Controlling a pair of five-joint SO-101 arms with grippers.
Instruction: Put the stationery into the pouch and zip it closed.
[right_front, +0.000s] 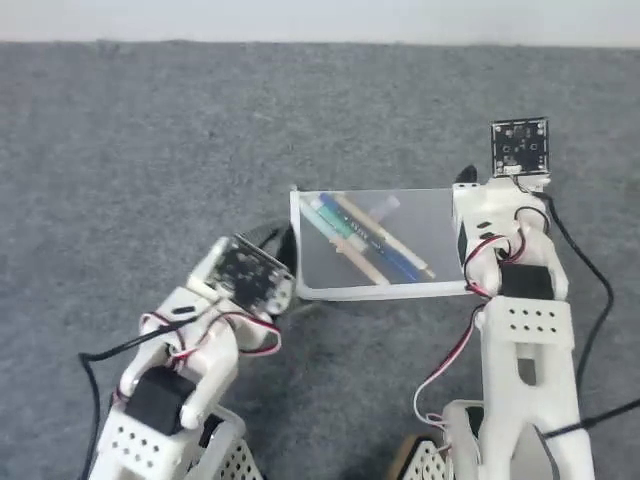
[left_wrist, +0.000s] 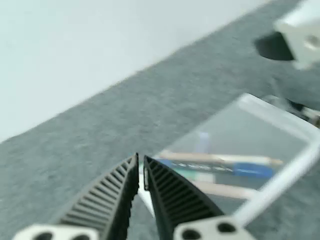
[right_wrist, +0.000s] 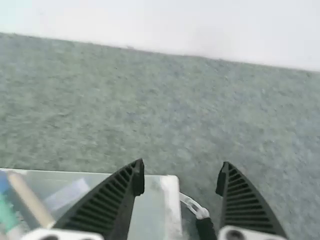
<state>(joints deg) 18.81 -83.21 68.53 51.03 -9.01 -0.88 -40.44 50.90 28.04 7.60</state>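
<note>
Left jaws: on the left arm (right_front: 190, 350) they are closed to a thin slit at the left end of the clear plastic pouch with white edging (right_front: 430, 225). The white edge strip does not run in between them, so treat them as empty.

Pouch: it lies flat near the middle of the grey felt-covered desk (right_front: 120, 150). Its long axis runs left to right, parallel to the desk's far edge. Through the transparent wall you can see the blue, green and tan pens and pencils (right_front: 365, 240) already inside, lying slantwise.

Right jaws: on the right arm (right_front: 520, 330) they are spread wide and hold nothing. They are poised over the pouch's right end. The small pale zip pull (right_wrist: 192, 205) lies directly between them, just off the pouch's corner, so this arm is the nearer one.

Expect the next move to close on the pull and draw it along the long axis. You cannot tell how far the zip is closed.
</note>
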